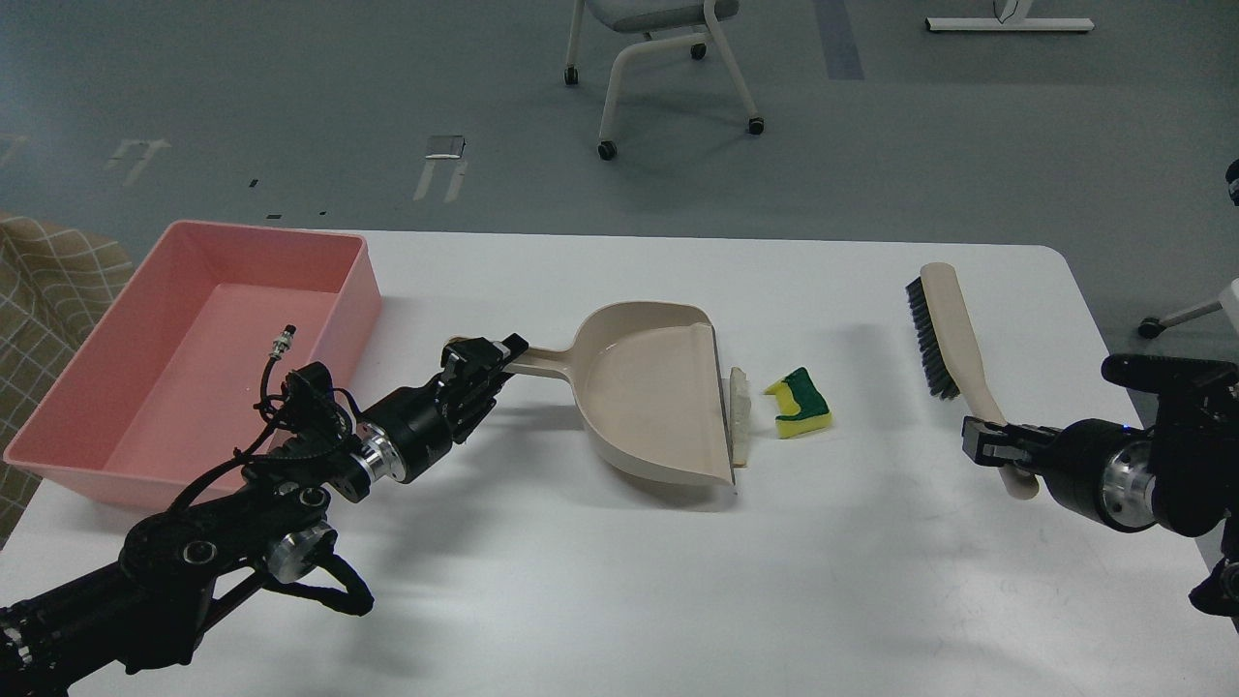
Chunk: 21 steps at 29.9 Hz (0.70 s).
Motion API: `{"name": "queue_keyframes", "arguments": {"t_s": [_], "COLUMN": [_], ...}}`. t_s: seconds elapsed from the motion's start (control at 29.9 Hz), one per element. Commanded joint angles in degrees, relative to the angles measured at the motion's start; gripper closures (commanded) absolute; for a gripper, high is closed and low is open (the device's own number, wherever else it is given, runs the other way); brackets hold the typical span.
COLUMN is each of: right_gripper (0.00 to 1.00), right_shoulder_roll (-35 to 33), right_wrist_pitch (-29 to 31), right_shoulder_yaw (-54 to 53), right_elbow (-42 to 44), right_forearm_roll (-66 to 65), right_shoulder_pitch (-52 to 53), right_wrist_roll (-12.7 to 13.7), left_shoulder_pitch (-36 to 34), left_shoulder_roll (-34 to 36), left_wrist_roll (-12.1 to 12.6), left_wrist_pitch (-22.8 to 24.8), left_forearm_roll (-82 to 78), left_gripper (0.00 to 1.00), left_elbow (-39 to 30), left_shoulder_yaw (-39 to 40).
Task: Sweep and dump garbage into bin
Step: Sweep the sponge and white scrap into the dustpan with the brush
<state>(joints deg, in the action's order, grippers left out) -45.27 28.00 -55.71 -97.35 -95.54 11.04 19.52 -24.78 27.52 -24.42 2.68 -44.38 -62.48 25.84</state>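
Already both tools are in hand, so the step here is the sweep itself, not yet begun. On the desk, the left gripper (484,363) is clamped on the handle of the beige dustpan (653,387), which lies near the middle of the desk with its open lip facing the right edge. The right gripper (987,440) is closed around the lower end of the brush (944,329) handle near the right edge, bristles pointing toward the middle.

The off-white strip (740,411) lies right against the dustpan's lip, apparently touching it. The yellow and green sponge piece (799,402) sits just beside it, a little further toward the right edge, clear of the pan. Neither scrap is inside the pan yet. The pink bin (319,319) stands at the far left corner of the desk, nothing visible in it.

I judge the next move calls for carrying the brush across to the far side of the sponge, bristles down, then drawing leftward so both scraps go over the lip while the left arm holds the pan steady against the desk
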Motion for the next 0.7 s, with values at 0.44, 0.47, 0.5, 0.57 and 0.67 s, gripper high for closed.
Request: {"name": "queue_keyframes", "arguments": {"t_s": [0.44, 0.47, 0.5, 0.57, 0.67], "right_gripper": [1.0, 1.0, 1.0, 1.0, 1.0], "right_shoulder_roll": [1.1, 1.8, 2.5, 4.2, 6.0], "right_wrist_pitch": [0.0, 0.0, 0.0, 0.0, 0.0], "right_shoulder_yaw": [0.4, 0.4, 0.4, 0.6, 0.9], "right_elbow": [-1.9, -1.9, -1.9, -1.9, -1.8], "right_forearm_roll": [1.5, 2.5, 3.3, 4.1, 4.3], "right_shoulder_pitch": [-5.5, -5.5, -5.5, -5.4, -5.0], "right_wrist_roll": [-1.0, -1.2, -1.5, -1.5, -1.4], "left_shoulder_pitch": [-0.2, -0.3, -0.4, -0.4, -0.3], "left_shoulder_roll": [0.2, 0.2, 0.1, 0.0, -0.1], "left_wrist_roll": [0.1, 0.1, 0.1, 0.1, 0.2], "left_wrist_pitch": [-1.9, -1.9, -1.9, -1.9, -1.9], "left_forearm_roll": [-5.5, -5.5, -5.5, -5.5, -5.5], "left_gripper": [0.84, 0.84, 0.84, 0.84, 0.84], "left_elbow": [0.0, 0.0, 0.0, 0.0, 0.0], "left_shoulder_yaw": [0.0, 0.0, 0.0, 0.0, 0.0]}}
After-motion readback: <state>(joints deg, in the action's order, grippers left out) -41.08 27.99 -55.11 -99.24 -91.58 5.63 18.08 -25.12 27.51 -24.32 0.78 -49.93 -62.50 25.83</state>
